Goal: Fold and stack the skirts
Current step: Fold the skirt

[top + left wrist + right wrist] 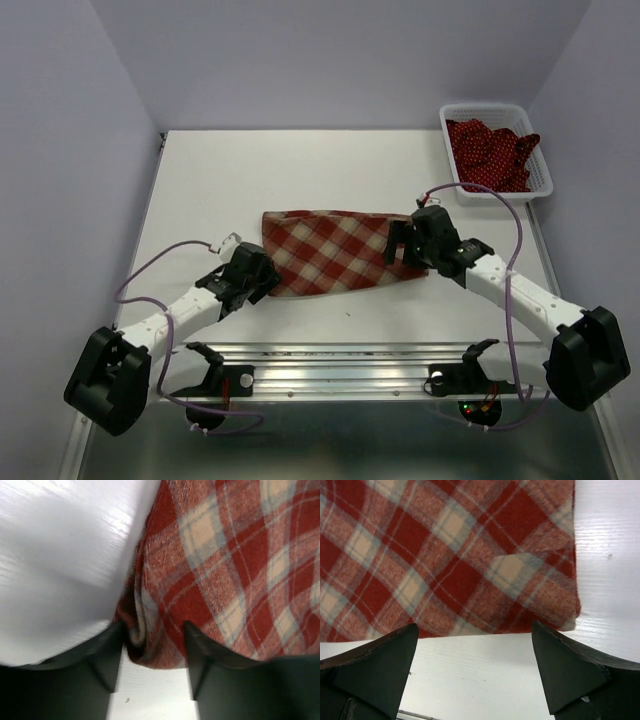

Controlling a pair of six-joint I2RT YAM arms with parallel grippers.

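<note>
At the far right corner we see the white basket (449, 117) holding polka-dot skirts (490, 150) (crumpled together). The left gripper (152, 645) is letting go of the plaid skirt (330, 255); the right gripper (475, 640) hangs spread.

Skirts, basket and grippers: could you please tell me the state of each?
plaid skirt: spread out flat, left corner bunched.
polka-dot skirts: crumpled, unfolded, in the basket.
basket: upright, holding the polka-dot skirts.
left gripper: jaws opening at the plaid skirt's corner.
right gripper: jaws open, empty, at the plaid skirt's right end.
</note>
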